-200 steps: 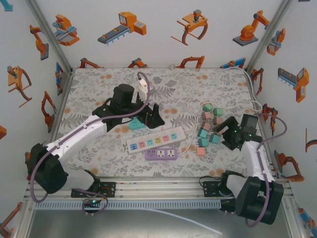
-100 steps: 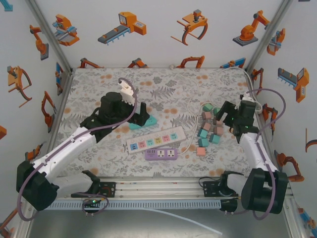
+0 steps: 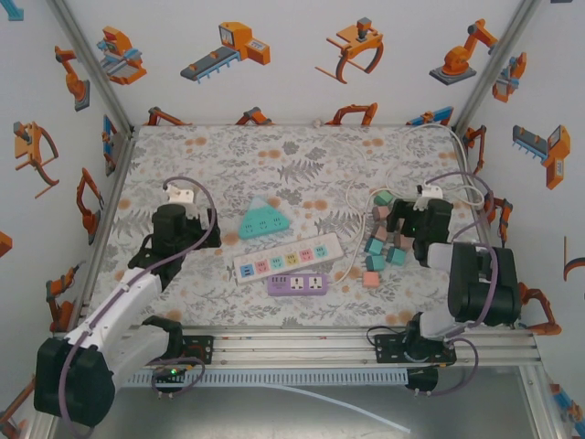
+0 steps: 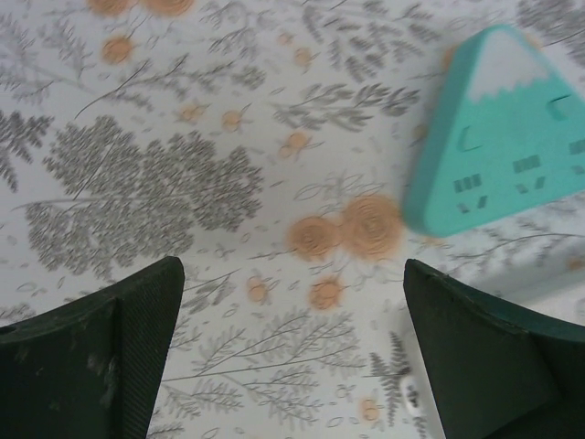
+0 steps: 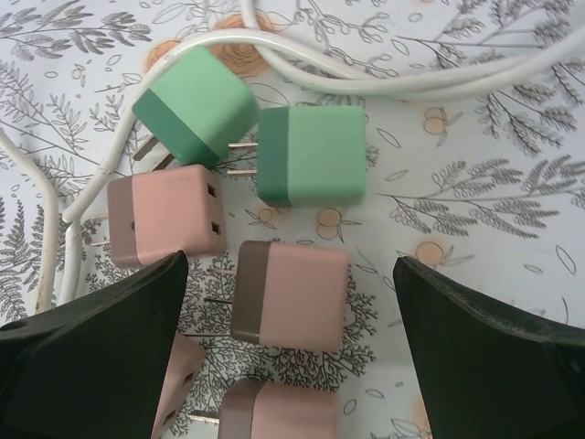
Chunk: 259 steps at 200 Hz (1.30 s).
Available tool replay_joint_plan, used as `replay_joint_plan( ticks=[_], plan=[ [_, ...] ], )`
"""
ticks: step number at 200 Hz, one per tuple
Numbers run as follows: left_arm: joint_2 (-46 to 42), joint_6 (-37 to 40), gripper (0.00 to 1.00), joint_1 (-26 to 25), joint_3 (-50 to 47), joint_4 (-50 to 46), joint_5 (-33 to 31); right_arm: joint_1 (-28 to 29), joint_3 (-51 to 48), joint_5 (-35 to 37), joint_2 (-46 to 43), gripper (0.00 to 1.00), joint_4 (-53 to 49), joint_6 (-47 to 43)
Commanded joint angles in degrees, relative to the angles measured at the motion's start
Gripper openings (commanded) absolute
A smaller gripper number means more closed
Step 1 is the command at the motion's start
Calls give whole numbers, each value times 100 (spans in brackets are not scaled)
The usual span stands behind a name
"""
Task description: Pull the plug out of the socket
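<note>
Floral cloth (image 3: 183, 165) covers the table, and white walls printed with orange robot arms close it in. From above, a teal socket block (image 3: 263, 219), a white power strip (image 3: 288, 259) and a purple strip (image 3: 297, 284) lie mid-table. I can make out no plug seated in any of them. The loose plugs (image 3: 382, 240) sit heaped to the right among loops of white cable (image 3: 356, 197). The left gripper (image 3: 196, 238) hangs well apart from the block, and the right gripper (image 3: 407, 224) hovers over the heap.

In the left wrist view, the left gripper (image 4: 291, 302) has its jaws spread wide with only cloth between them. The teal socket block (image 4: 498, 146) is a smooth, round-cornered triangle of matt plastic, and its slots are vacant.

In the right wrist view, the right gripper (image 5: 291, 274) also has its jaws apart and grips nothing. Its dark ribbed fingers (image 5: 101, 357) flank a pink plug (image 5: 292, 294) that rests on the cloth. Beyond it are two green plugs (image 5: 192, 114) and another pink plug (image 5: 169, 224). All are boxy two-tone cubes with thin metal prongs, and the glossy white cable (image 5: 366, 82) curves above them.

Judging by this, the pulling looks done, and what remains is a clean retreat. The right arm should rise straight up so its fingers neither nudge the heap nor snag a cable loop.
</note>
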Motion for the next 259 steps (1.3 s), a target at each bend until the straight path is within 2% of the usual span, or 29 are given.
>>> replay_joint_plan(
  ticks=[1, 9, 22, 36, 66, 74, 98, 126, 141, 176, 182, 193, 197, 203, 213, 224, 235, 248, 259],
  plan=[
    [-42, 335, 97, 378, -127, 374, -271, 46, -376, -337, 142, 84, 1344, -282],
    [30, 500, 97, 570, -184, 667, -55, 43, -476, -409, 278, 85, 1790, -261],
    [185, 914, 97, 846, -316, 1096, 428, 49, -363, -330, 225, 88, 1452, -284],
    [426, 982, 97, 1104, -495, 1526, 478, 50, -363, -216, 233, 99, 1481, -238],
    [1126, 635, 97, 1738, -897, 2810, 1010, 71, -403, -194, 214, 99, 1495, -257],
    [1299, 624, 97, 1854, -794, 2861, 1193, 68, -402, -231, 218, 99, 1519, -257],
    [2153, 218, 97, 2284, -759, 4245, 1902, 70, -379, -234, 233, 99, 1516, -248],
    [3178, 616, 97, 2275, -319, 4662, 2751, 68, -388, -234, 232, 99, 1516, -254],
    [3221, 767, 97, 2105, 41, 3917, 2425, 73, -379, -238, 234, 99, 1516, -250],
    [3253, 761, 97, 2073, 28, 4012, 2341, 74, -379, -190, 222, 99, 1506, -234],
    [3232, 718, 97, 2020, 20, 3983, 2031, 73, -383, -198, 226, 99, 1507, -232],
    [3273, 632, 97, 1758, -81, 4140, 978, 70, -379, -198, 223, 99, 1506, -239],
    [3283, 618, 97, 1716, -136, 4264, 784, 74, -379, -194, 225, 99, 1507, -232],
    [3322, 625, 97, 1712, -285, 4469, 798, 70, -379, -199, 226, 99, 1505, -231],
    [3566, 659, 97, 1702, -546, 5434, 857, 68, -379, -199, 223, 99, 1504, -235],
    [3347, 645, 97, 1702, -369, 4650, 810, 74, -379, -199, 225, 99, 1500, -231],
    [3504, 664, 97, 1702, -478, 5167, 822, 70, -379, -199, 227, 99, 1506, -232],
    [3372, 664, 97, 1689, -416, 4796, 782, 72, -379, -199, 222, 99, 1504, -236],
    [3447, 685, 97, 1670, -457, 5061, 762, 74, -379, -199, 225, 99, 1506, -240]
  ],
)
